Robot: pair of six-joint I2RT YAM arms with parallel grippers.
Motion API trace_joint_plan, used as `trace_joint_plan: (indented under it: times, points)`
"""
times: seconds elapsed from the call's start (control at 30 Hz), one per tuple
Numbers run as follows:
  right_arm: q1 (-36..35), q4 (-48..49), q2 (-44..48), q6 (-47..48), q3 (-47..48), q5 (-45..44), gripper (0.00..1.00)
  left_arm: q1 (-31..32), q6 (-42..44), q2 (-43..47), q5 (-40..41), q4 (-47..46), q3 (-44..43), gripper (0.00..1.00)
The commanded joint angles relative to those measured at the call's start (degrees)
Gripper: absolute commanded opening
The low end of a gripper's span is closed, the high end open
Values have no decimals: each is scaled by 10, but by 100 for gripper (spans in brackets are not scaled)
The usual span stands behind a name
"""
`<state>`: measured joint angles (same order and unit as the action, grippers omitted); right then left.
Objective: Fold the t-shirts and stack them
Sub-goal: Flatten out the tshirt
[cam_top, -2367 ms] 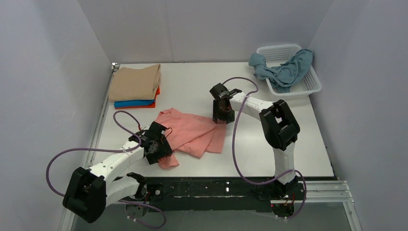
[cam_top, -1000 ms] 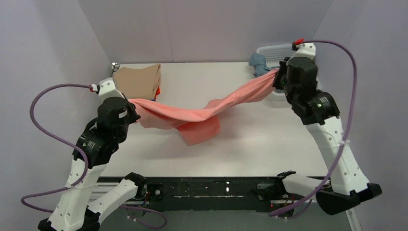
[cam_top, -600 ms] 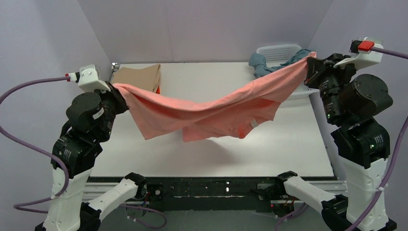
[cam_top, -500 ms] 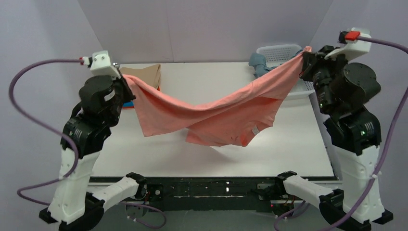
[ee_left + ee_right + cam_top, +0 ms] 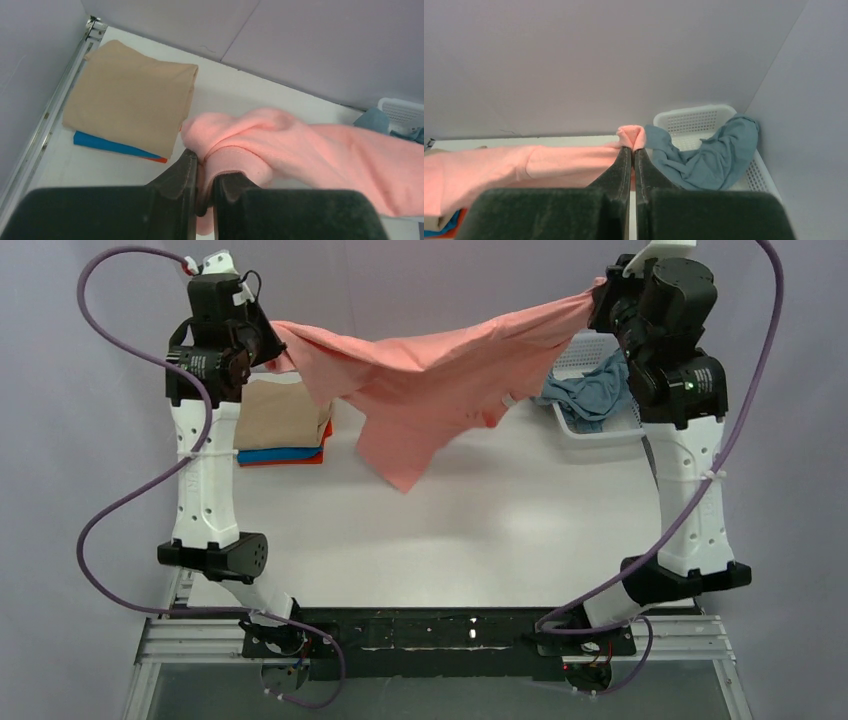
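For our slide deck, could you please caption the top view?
The left gripper and right gripper hold the pink shirt stretched above the table, stack and basket.

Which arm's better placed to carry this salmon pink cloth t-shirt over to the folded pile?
Left. The left gripper, shut on the salmon pink t-shirt, hangs nearly above the folded pile topped by the beige tan t-shirt; the right gripper grips the other end beside the white lattice basket.

White table point(image 5: 500, 530), plain lavender-grey walls point(image 5: 420, 280), even light.
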<state>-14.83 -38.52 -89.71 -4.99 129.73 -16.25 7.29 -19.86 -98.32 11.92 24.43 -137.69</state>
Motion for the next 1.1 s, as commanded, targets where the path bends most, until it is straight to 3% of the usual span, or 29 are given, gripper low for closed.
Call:
trace_joint_plan:
  times: [0.0,0.27,0.37,0.53,0.6,0.63,0.7,0.8,0.87,0.9,1.07]
  points:
    - [10,33,128,15,-85,6,1,-33,-10,146,-52,20,117,0]
    - [15,-55,293,-49,-415,26,1,-44,-2,301,-78,91,445,0]
    - [20,-77,298,-54,-485,18,1,-46,13,273,-127,115,496,0]
    - [54,-29,207,-77,-592,54,1,-50,-7,115,-149,57,571,2]
    - [62,-21,135,-91,-593,56,1,-51,-18,35,-166,66,547,22]
    - [65,-23,96,-100,-584,54,4,-54,-24,2,-175,73,535,26]
    - [70,-53,25,-118,-550,44,16,-57,-29,-45,-197,83,520,46]
    - [70,-88,-26,-144,-517,20,37,-58,-41,-47,-205,87,523,96]
    - [70,-78,-19,-159,-526,16,66,-58,-53,-24,-215,91,535,98]
    - [70,-74,-11,-169,-532,12,74,-57,-63,-13,-221,98,542,98]
    - [70,-52,57,-215,-600,-16,83,-38,-161,102,-233,98,661,98]
